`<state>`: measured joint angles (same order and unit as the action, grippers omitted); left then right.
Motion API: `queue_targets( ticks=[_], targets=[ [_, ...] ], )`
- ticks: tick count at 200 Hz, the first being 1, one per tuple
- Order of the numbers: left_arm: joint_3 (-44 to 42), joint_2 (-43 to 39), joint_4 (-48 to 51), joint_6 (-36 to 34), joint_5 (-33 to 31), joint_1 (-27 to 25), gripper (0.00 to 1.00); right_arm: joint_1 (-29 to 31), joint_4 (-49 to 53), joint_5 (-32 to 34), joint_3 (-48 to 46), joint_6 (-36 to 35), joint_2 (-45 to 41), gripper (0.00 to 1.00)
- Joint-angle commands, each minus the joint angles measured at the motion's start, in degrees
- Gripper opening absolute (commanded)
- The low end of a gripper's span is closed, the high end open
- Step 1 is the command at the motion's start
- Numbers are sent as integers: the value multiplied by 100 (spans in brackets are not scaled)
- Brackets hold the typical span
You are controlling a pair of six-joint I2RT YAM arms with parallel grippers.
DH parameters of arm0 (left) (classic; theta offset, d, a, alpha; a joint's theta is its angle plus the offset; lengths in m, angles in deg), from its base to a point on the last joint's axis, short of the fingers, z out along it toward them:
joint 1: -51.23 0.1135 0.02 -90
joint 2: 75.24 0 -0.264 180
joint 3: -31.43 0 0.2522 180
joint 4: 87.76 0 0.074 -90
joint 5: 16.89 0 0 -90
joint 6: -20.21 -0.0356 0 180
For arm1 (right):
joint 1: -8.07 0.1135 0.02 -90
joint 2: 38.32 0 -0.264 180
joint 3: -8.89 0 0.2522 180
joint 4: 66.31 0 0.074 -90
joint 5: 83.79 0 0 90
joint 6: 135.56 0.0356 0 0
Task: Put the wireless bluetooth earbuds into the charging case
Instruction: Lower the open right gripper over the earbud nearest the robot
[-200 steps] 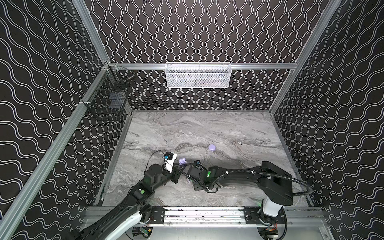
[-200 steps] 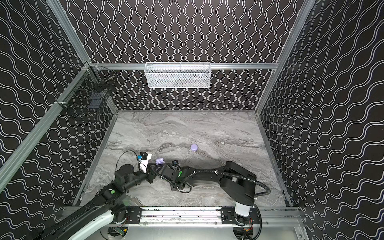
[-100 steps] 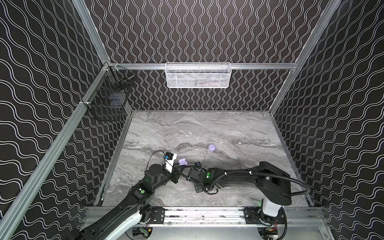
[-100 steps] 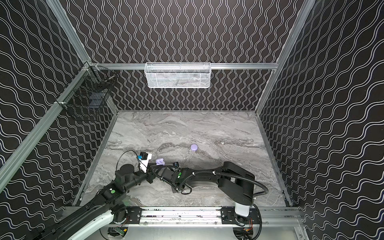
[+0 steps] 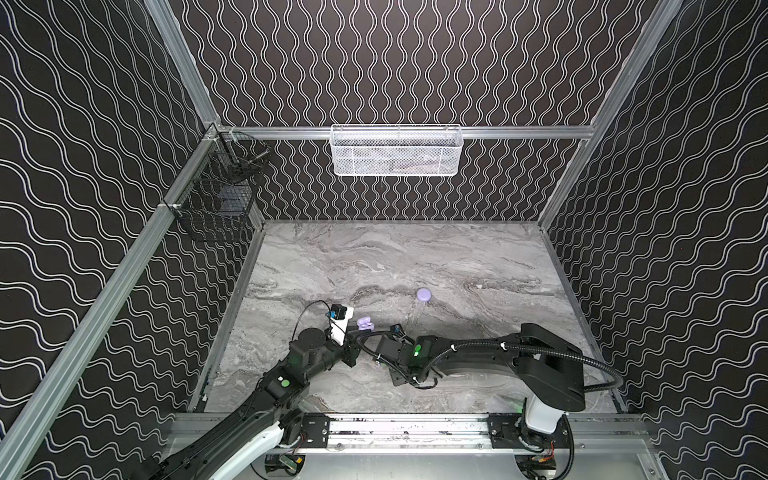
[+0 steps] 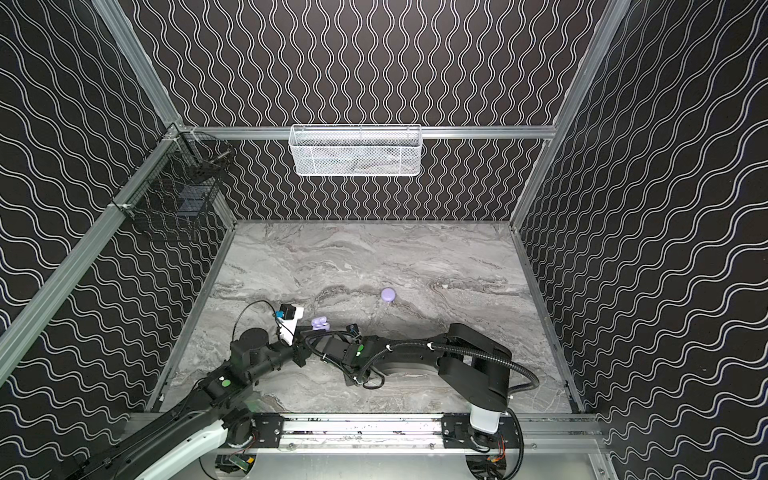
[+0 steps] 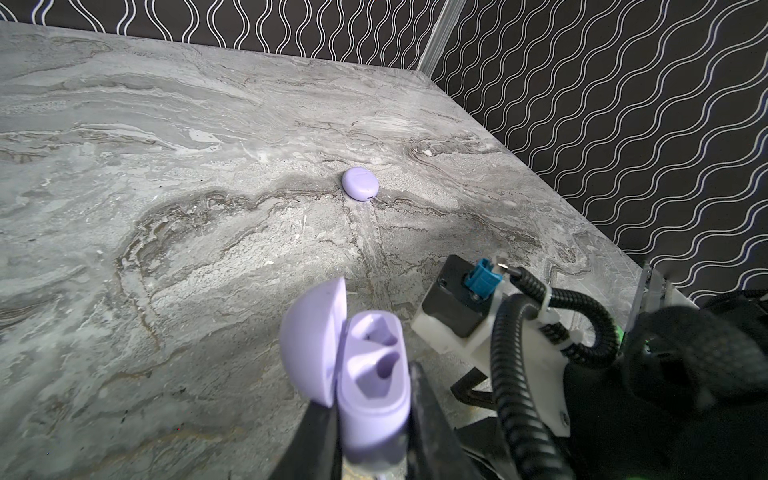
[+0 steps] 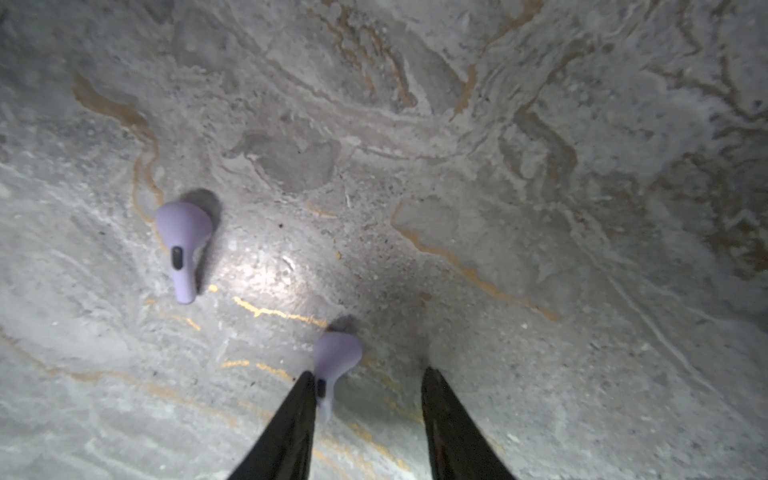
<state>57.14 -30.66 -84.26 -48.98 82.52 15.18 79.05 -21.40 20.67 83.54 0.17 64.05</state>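
Note:
My left gripper (image 7: 368,399) is shut on the base of an open lavender charging case (image 7: 370,374), whose lid is hinged back and whose sockets are empty. This case shows in both top views (image 5: 365,322) (image 6: 320,322). Right beside it my right gripper (image 8: 368,372) points down at the table with its jaws open. One lavender earbud (image 8: 336,353) lies between the jaws, its stem against one finger (image 8: 299,399). A second earbud (image 8: 183,241) lies on the marble, apart from the gripper. The top views do not show the earbuds.
A closed lavender case (image 5: 424,294) (image 7: 360,184) lies mid-table, beyond both grippers. The right wrist's camera block and cable (image 7: 457,307) sit close beside the held case. A white mesh basket (image 5: 397,151) hangs on the back wall, a black wire basket (image 5: 216,199) on the left wall.
The right arm has edged slightly left, toward the left gripper. The left arm and the case it holds have stayed still.

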Motion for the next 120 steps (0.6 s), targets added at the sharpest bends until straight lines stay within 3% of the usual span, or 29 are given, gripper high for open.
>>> queue_targets(
  ticks=[1, 120],
  targets=[
    [10, -2, -125, 4, -45, 8, 15, 17, 116, 58, 35, -5, -58, 45],
    [1, -50, -99, 16, -70, 19, 15, 6, 369, 137, 512, -238, 252, 46]
  ],
)
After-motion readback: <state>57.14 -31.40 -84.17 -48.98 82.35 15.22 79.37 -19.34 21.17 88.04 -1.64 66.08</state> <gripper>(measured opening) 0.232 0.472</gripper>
